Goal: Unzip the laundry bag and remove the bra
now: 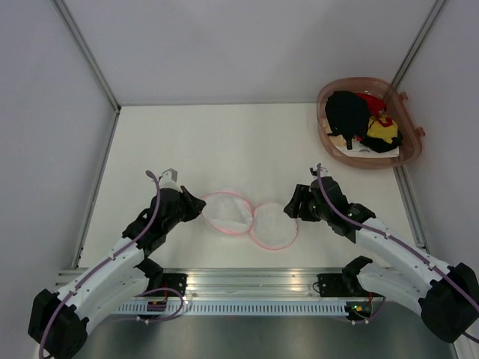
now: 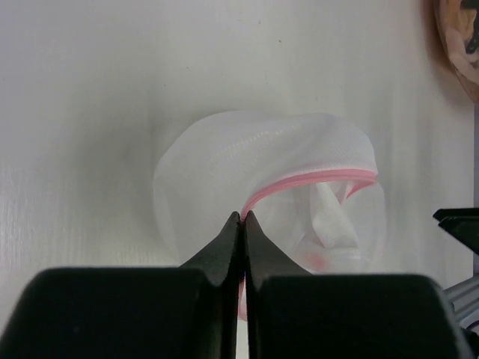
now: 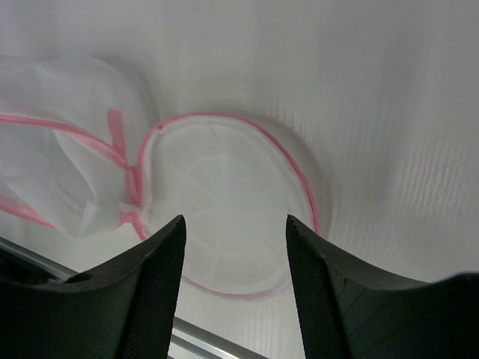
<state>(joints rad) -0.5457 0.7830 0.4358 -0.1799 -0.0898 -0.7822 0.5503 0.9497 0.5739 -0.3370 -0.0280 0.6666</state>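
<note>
Laundry bag (image 1: 247, 215) lies on the surface (image 1: 224, 142) near its front edge, splayed in two mesh halves between the arms. The left end effector (image 2: 242, 218) pinches its pink rim. The right end effector (image 3: 236, 224) hovers spread above the right half. Unzipping looks done; the next move is reaching inside for the bra, which I cannot make out. A basket (image 1: 409, 153) sits at the far right.

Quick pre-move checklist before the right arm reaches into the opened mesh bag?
1. Left gripper clamped on the laundry bag at its pink rim: ok.
2. Bag unzipped, both halves spread on the table: ok.
3. Right gripper open, above the right half: ok.
4. Bra located: cannot tell; only white folds show through the mesh.
5. Basket apart from both arms: ok.
</note>
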